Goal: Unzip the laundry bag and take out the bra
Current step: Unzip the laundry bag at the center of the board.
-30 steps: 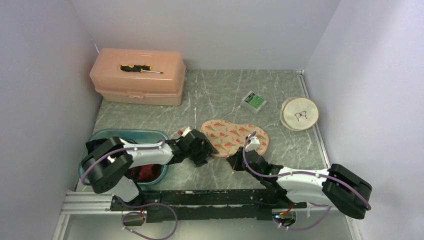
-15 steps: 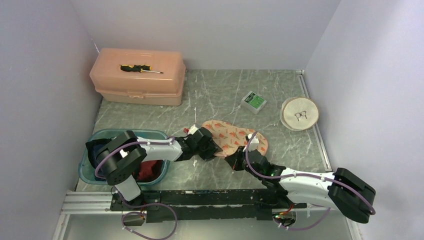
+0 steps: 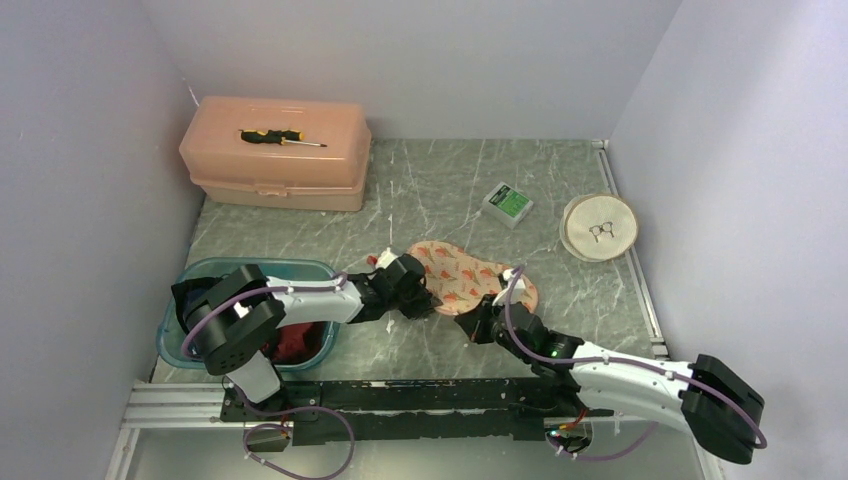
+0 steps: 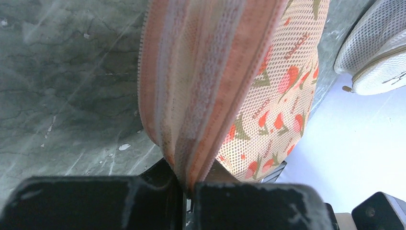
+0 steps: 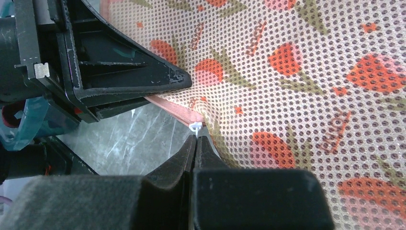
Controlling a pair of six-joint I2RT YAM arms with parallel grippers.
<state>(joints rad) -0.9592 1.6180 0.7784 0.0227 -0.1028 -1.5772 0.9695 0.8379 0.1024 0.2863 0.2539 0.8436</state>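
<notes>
Jaws: left jaws clamped on laundry bag (image 4: pixel 210 72) edge; right jaws pinched shut on its white zipper pull (image 5: pixel 195 128).

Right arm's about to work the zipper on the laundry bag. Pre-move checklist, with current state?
1. Left gripper clamped on the edge seam of the laundry bag: ok.
2. Right gripper shut, tips at the white zipper pull: ok.
3. Pull actually pinched between the tips: cannot tell.
4. Clearance between the grippers: not ok, they sit almost tip to tip at the bag's near edge.
5. Green box and round mesh pouch apart from the bag: ok.
6. Bra inside the bag: cannot tell; none shows through the mesh.
</notes>
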